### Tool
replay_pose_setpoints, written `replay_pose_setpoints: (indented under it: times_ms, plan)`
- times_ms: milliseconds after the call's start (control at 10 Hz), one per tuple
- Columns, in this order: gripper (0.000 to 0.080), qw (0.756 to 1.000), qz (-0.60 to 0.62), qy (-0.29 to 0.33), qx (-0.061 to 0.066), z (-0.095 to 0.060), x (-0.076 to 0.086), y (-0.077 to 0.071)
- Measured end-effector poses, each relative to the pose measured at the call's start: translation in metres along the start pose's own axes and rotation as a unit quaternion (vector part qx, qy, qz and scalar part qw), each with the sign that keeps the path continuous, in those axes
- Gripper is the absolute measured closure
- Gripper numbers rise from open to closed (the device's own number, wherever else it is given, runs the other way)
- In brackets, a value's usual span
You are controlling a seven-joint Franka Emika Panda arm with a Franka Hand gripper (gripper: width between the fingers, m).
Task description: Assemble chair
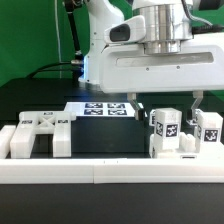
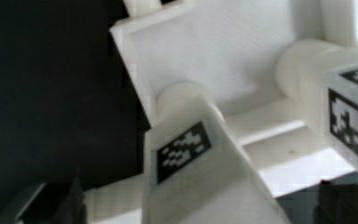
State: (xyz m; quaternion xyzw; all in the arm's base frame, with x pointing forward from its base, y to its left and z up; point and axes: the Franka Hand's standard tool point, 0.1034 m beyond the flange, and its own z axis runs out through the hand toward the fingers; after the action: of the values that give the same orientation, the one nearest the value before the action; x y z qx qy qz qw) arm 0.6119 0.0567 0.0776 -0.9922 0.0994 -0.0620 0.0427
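The hand (image 1: 167, 106) is hanging low at the right of the exterior view, its two fingers (image 1: 137, 106) standing wide apart, released and grasping nothing. Directly beneath it, two upright chair blocks (image 1: 165, 128) bearing black-and-white tags are standing side by side on a white base piece; one finger is hovering beside them, the other above the gap between them. In the wrist view their tagged faces (image 2: 185, 150) are filling the frame close up. Toward the exterior view's left, the marker board (image 1: 100, 108) is lying flat behind, and another white chair piece (image 1: 35, 137) is resting at lower left. A long white rail (image 1: 100, 168) is running along the front.
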Motion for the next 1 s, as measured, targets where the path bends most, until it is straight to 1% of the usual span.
replay_pose_setpoints:
  times_ms: [100,300,500,700,800,1000]
  plan:
    - [0.0151,1.000,-0.030,0.000,-0.001,0.0006,-0.0001,0.0008]
    - [0.0151,0.993,-0.116,0.000,-0.008,0.0005,0.0001,0.0008]
    - [0.0151,0.987,-0.162,-0.001,-0.011,0.0006,0.0001,0.0010]
    - [0.0414,0.987,-0.161,-0.001,-0.011,0.0006,0.0001,0.0013]
    - [0.0511,0.987,-0.161,-0.001,-0.011,0.0007,0.0000,0.0013]
    - [0.0511,0.989,-0.150,-0.001,-0.011,0.0008,-0.0001,0.0013]
